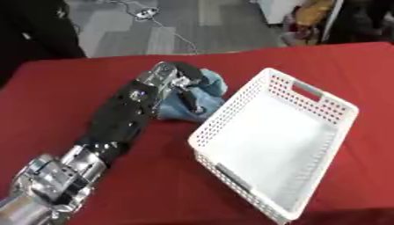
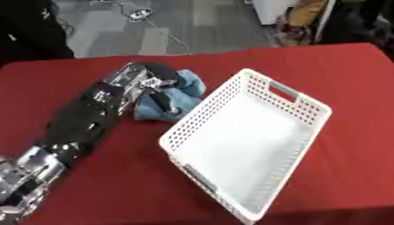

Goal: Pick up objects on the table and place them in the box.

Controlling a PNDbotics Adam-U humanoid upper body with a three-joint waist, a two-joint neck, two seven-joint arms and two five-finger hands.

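A crumpled blue cloth (image 1: 206, 94) lies on the red table (image 1: 61, 101), just left of the white perforated box (image 1: 273, 140). My left hand (image 1: 173, 81) reaches in from the lower left and sits on top of the cloth, its fingers (image 1: 191, 102) curled down into the fabric. The cloth touches or nearly touches the box's left wall. Nothing lies in the box. My right hand shows in neither view.
The red table's far edge (image 1: 231, 52) runs behind the cloth, with grey floor and a cable (image 1: 146, 13) beyond. A dark-clothed person stands at the far left corner. Bags or clutter sit at the far right.
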